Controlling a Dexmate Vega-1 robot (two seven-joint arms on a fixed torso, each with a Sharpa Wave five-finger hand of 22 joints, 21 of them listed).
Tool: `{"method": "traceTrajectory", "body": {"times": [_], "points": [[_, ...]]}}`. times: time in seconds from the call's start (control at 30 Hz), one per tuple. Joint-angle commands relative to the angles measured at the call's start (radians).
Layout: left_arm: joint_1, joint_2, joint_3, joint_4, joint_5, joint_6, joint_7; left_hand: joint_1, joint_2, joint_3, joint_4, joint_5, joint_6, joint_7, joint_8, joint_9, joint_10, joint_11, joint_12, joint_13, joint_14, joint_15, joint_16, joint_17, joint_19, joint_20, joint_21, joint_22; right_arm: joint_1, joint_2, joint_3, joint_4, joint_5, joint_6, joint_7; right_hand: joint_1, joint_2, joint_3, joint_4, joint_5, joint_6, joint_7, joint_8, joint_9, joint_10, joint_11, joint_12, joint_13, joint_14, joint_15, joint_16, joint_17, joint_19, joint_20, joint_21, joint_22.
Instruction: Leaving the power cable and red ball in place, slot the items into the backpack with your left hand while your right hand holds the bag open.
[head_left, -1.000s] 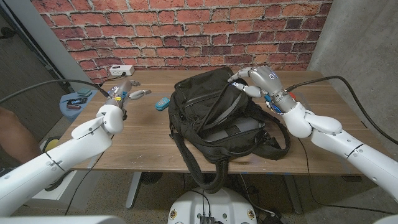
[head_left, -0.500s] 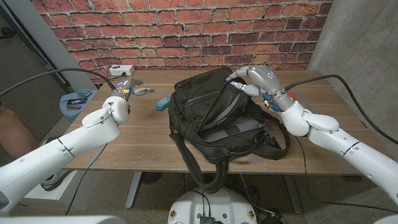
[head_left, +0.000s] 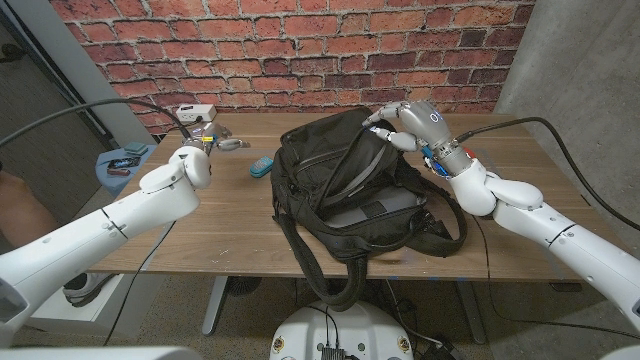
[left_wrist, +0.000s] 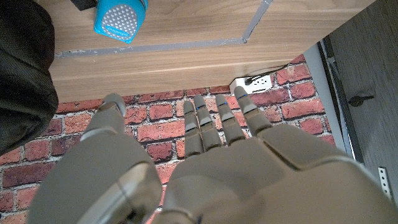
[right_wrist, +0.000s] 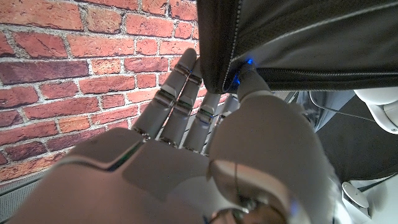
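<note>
Brick wall behind a wooden table (head_left: 230, 215). Far left, left hand (head_left: 197, 148) hovered with fingers spread, holding nothing. Small blue speaker (head_left: 261, 166) lay just left of the backpack (head_left: 350, 190); likely light and rigid, best pinched across its sides. Right hand (head_left: 410, 122) gripped the soft bag's rim, propping it open.

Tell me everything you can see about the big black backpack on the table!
The black fabric backpack lies on the wooden table, a little right of the middle. Its zipped top gapes open, showing a dark inside. Black straps loop off its front and hang over the table's near edge. The right hand pinches the bag's top rim, holding the mouth up. A small blue speaker sits to its left, not touching it.
</note>
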Motion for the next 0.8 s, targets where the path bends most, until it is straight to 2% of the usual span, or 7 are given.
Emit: {"method": "traceTrajectory", "body": {"times": [0.03,0.4,0.8], "points": [[-0.042,-0.004,0.042,0.01,0.004,0.031,-0.038,0.066,0.067,-0.004,-0.001,0.001,0.002,0.008,-0.003,0.004,0.0,0.005,0.001,0.003,0.004,0.0,-0.001,0.003,-0.005,0.002,0.0,0.005,0.028,0.013,-0.007,0.014,0.008,0.014,0.013,0.003,0.01,-0.005,-0.001,0.004,0.01,0.002,0.006,0.003,0.011,-0.003,0.001,0.006,0.01,-0.133,-0.004,0.002,0.01,-0.076,0.003,0.005],[-0.103,-0.04,0.108,0.038,0.028,0.112,-0.068,0.067,0.066,-0.008,-0.002,0.002,0.004,0.015,-0.001,0.005,0.004,0.011,0.002,0.008,0.01,0.008,0.001,0.002,0.003,0.012,0.004,0.006,0.056,0.026,-0.017,0.042,0.006,0.024,0.013,0.007,0.011,-0.009,-0.001,0.005,0.013,0.004,0.006,0.003,0.016,-0.003,0.002,0.008,0.014,-0.133,-0.006,0.004,0.012,-0.075,0.004,0.005],[-0.177,-0.088,0.186,0.096,0.043,0.12,-0.093,0.063,0.061,-0.015,-0.001,0.002,0.009,0.023,0.002,0.005,0.012,0.016,0.005,0.014,0.015,0.019,0.002,0.002,0.006,0.018,0.005,0.007,0.076,0.034,-0.027,0.061,-0.005,0.043,-0.013,0.011,0.012,-0.012,0.0,0.006,0.013,0.004,0.004,0.003,0.016,-0.005,0.0,0.009,0.017,-0.133,-0.008,0.005,0.012,-0.075,0.004,0.006]]}}
